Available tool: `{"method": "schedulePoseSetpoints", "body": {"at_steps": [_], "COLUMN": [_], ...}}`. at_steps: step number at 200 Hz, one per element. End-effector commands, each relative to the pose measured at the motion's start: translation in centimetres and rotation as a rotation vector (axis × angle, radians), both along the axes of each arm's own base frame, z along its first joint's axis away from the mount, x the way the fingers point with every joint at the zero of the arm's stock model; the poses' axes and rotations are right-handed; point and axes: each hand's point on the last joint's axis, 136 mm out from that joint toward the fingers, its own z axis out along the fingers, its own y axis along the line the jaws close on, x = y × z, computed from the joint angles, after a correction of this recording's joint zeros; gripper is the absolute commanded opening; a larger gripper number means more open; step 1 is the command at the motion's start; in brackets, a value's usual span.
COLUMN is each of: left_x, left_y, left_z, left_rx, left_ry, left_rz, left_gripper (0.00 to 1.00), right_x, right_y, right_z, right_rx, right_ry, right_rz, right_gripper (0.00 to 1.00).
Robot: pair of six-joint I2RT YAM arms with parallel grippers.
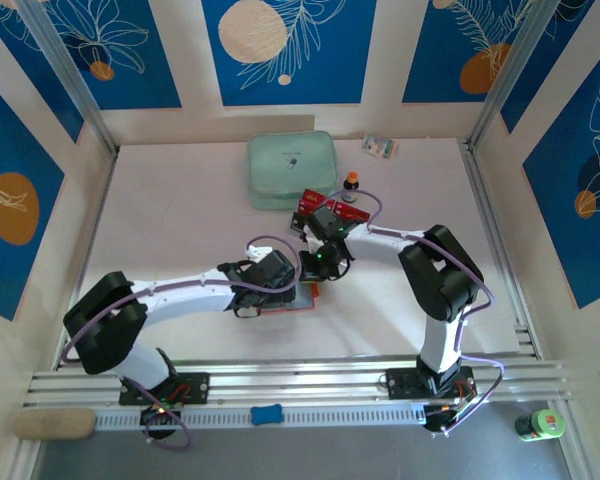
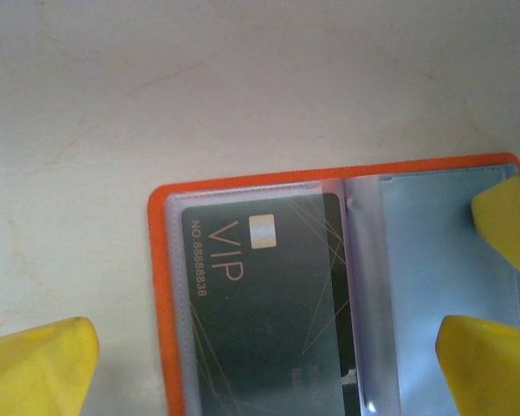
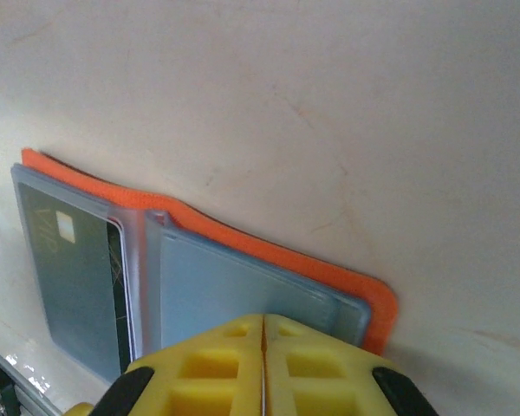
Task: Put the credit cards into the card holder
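Mint-green pouch lies just beside a small, perhaps orange-capped, bottle.

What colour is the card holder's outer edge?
Orange; the card holder shows it best in the left wrist view.

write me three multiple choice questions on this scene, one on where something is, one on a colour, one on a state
1. Where is the black VIP card? A in a clear pocket of the open card holder; B in a drawer; C on a plate.
2. What colour is the card holder's outer edge? A blue; B grey; C orange.
3. How does the right pincer stand? A wide open; B shut; C gripping a spoon.
Answers: A, it shows through the pocket film; C, an orange rim frames the pockets; B, its yellow fingers meet with no gap.
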Motion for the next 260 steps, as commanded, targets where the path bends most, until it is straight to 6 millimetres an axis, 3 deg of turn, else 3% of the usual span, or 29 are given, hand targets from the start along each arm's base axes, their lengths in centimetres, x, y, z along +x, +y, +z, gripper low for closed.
{"method": "schedulePoseSetpoints", "body": {"at_steps": [1,68,155,260], "left_x": [-0.7,-1.2,-0.7,-0.1], "left_y": [-0.2,0.5,0.0,0.3], "left_z": [-1.0,-1.7,-0.4,0.8], "left_rx": [0.006,0.027,0.031,0.083], "left_ry": [0.024,0.037,0.016,-0.006], "left_rz": [-0.040,-0.038,-0.071,-0.138], "left_gripper": [1.00,1.00,1.00,1.00], "right_x": [-1.5,-1.5,-0.4,-1.2], "right_y": [0.6,1.0,-0.8,-0.6], "right_z": [-0.6,-0.6,3.3,1.7], "right_rx": [0.023,0.067,0.052,-0.006], "right_ry": [0.051,0.079,-0.024,-0.009], "right_rz": [0.014,-0.012,-0.044,-0.054], "right_gripper": [0.09,0.09,0.09,0.08]}}
